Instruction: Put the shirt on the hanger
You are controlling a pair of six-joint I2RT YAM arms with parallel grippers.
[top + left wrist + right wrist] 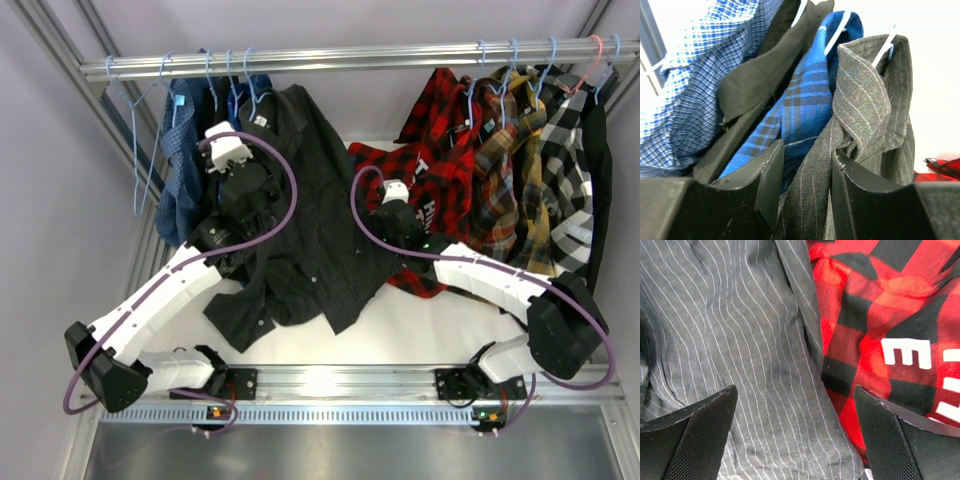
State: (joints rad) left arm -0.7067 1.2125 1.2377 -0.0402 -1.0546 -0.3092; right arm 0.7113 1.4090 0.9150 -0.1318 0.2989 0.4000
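Nearest, the right gripper [795, 390] hangs with fingers wide apart above the edge where the shirt [310, 200] meets a red plaid shirt [865, 315]. Farther back, the left gripper [807, 147] clamps the shirt's fabric below its collar. The collar sits on the hanger [883, 49], hooked over the rail [400, 55].

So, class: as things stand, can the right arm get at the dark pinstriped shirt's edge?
Probably yes: the right gripper is open just over the shirt, whose edge lies uncovered between its fingers. The red plaid shirt alongside might get caught too.
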